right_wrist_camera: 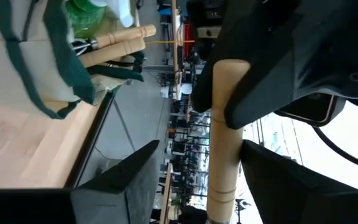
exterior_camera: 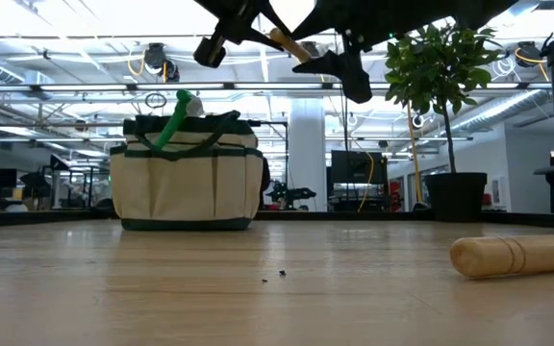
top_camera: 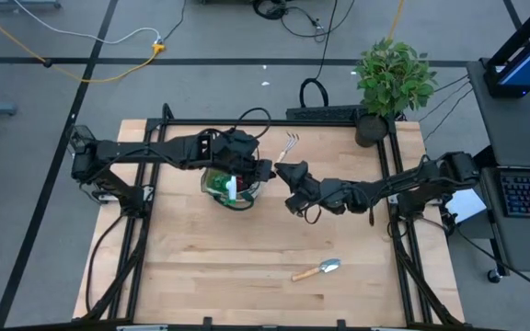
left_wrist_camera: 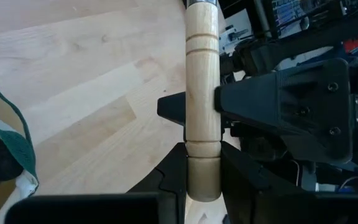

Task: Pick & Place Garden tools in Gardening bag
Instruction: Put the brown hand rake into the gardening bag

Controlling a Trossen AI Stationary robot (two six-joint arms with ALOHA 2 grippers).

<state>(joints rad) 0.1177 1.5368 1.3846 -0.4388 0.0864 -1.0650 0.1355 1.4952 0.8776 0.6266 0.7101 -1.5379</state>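
Observation:
My left gripper is shut on the wooden-handled hand rake, which hangs in the air just right of the gardening bag. The rake's tines point toward the table's far side. My right gripper is open. Its fingers stand on either side of the rake's handle, nearer the tines than the left fingers. I cannot tell whether they touch it. The tan, green-trimmed bag stands on the table with a green spray bottle and a wooden handle sticking out. My left gripper pinches the rake's wooden handle near its free end between its two fingers, coming from the table's left. The rake is lifted clear of the table. It sticks out past the fingers toward the far right, tines away from the hold.
A wooden-handled trowel lies on the table near the front edge, right of centre; its handle shows close in the low view. A potted plant stands at the far right corner. Bare wood lies in front of the bag.

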